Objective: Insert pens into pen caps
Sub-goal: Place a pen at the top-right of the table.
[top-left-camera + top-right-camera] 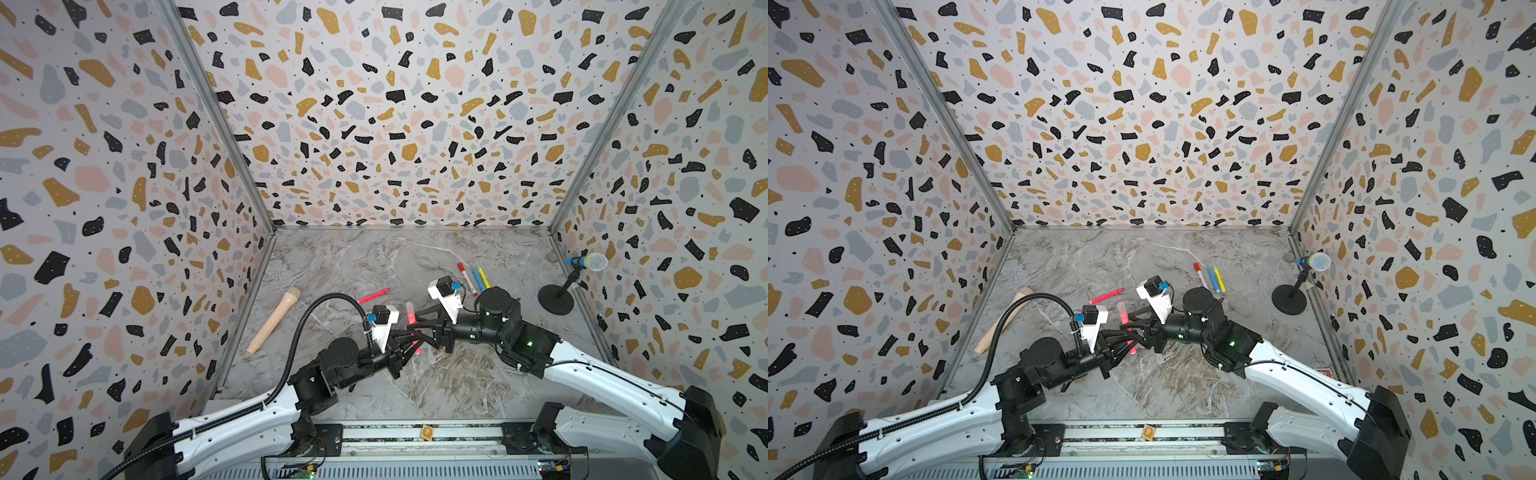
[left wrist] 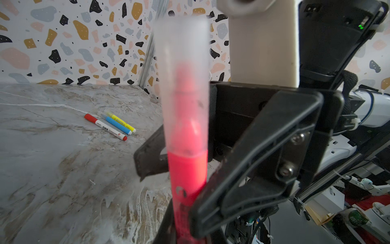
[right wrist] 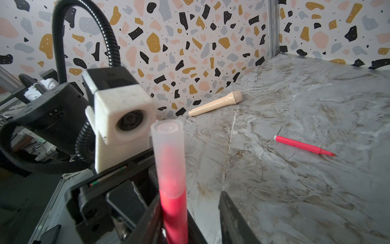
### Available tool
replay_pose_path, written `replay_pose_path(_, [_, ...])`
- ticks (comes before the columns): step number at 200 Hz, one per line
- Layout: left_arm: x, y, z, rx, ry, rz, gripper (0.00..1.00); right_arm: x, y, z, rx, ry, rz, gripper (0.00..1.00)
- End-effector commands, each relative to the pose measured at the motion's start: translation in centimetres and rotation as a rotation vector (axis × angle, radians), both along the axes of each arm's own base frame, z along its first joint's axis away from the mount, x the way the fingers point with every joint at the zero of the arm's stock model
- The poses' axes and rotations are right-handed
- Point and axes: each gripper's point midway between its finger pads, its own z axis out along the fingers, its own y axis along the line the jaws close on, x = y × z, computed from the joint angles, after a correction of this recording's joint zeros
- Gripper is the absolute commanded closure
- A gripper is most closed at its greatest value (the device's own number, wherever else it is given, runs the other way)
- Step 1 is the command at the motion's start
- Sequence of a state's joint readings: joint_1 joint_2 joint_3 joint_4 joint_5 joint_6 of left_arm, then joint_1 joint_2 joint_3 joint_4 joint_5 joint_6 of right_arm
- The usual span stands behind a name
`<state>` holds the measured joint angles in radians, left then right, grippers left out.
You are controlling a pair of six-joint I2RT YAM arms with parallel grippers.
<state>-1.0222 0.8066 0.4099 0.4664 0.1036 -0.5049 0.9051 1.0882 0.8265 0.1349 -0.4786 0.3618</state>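
Small dark Chinese print along the white-barrelled pen [image 2: 105, 127], too tiny to read; no other legible text

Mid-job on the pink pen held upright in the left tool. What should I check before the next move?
1. Left tool shut on pink pen: ok.
2. Cap over the pen's tip: ok.
3. Cap pushed fully home: cannot tell.
4. Right tool open, gap beside the pen: ok.
5. Second pink pen capped: not ok, tip bare.
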Motion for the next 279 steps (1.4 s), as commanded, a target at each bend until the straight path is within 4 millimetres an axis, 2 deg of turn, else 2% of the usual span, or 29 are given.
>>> replay_pose_path(1, [-0.3,0.1,2.1,-0.071,-0.051,-0.009,1.0,-0.3,0.4,1.4,0.029,0.0,0.032,0.61])
replay_pose_path(31, [-0.1,0.3,2.0,-0.063,-0.053,0.011,1.0,-1.4,0.5,0.4,0.008,0.031,0.084,0.68])
replay_pose_path(46, [0.1,0.3,1.9,-0.055,-0.054,0.023,1.0,-1.6,0.4,0.0,-0.003,0.035,0.087,0.75])
replay_pose_path(71, [0.4,0.4,1.8,-0.042,-0.057,0.04,1.0,-1.3,0.2,-0.5,-0.022,0.038,0.065,0.89])
replay_pose_path(99, [1.3,0.9,1.4,-0.017,-0.043,0.097,1.0,-0.4,-0.1,-0.8,-0.041,0.033,0.01,0.94])
replay_pose_path(104, [1.5,1.0,1.2,-0.007,-0.038,0.111,0.94,-0.2,-0.1,-0.8,-0.043,0.029,-0.002,0.94])
replay_pose_path(115, [2.1,1.4,0.3,0.033,-0.019,0.152,0.74,0.4,-0.2,-0.8,-0.051,0.025,-0.026,0.94])
replay_pose_path(124, [2.9,1.9,-0.8,0.082,0.001,0.206,0.65,1.0,-0.5,-1.0,-0.063,0.023,-0.053,0.94])
replay_pose_path(143, [4.8,4.2,-3.5,0.222,0.048,0.369,0.61,3.1,-1.4,-1.8,-0.114,0.018,-0.122,0.94])
replay_pose_path(164, [5.6,6.4,-5.1,0.289,0.074,0.478,0.59,6.6,-3.2,-3.3,-0.188,0.044,-0.23,0.94])
replay_pose_path(196, [5.2,7.8,-5.7,0.251,0.098,0.515,0.57,12.5,-6.4,-6.3,-0.325,0.098,-0.389,0.94])
replay_pose_path(216, [5.0,8.1,-6.0,0.238,0.111,0.513,0.57,16.2,-7.9,-9.0,-0.47,0.12,-0.48,0.94])
replay_pose_path(254, [4.8,8.4,-5.7,0.242,0.114,0.509,0.57,21.9,-8.5,-14.2,-0.692,0.176,-0.554,0.94])
replay_pose_path(279, [4.6,8.9,-5.4,0.233,0.11,0.514,0.57,24.5,-8.7,-16.9,-0.79,0.211,-0.579,0.94])
